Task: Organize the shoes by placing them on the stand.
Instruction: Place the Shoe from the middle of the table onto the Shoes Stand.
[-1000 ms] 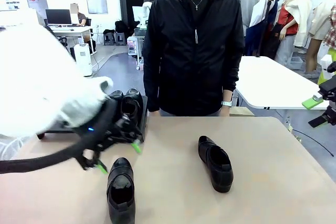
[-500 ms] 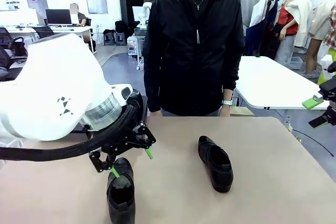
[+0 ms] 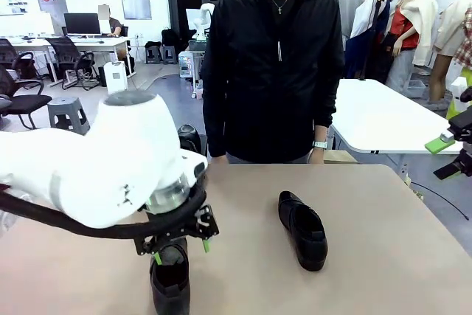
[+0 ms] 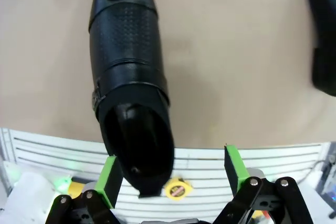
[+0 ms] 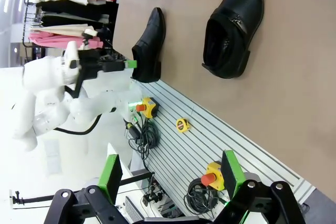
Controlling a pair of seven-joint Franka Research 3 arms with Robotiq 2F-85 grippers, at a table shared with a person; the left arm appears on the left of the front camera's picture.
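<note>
left gripper (image 3: 182,251), jaws apart, hangs over the heel of the shoe (image 3: 171,287) at 7 o'clock; right gripper (image 3: 446,156), also apart, at 3 o'clock.

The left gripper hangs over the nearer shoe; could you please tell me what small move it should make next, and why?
Probably ease it straight down over the heel. The left gripper is open, and the heel end of the shoe appears to sit between its green fingers, closer to one of them. Nothing is gripped yet, and the shoe lies flat on the table.
</note>
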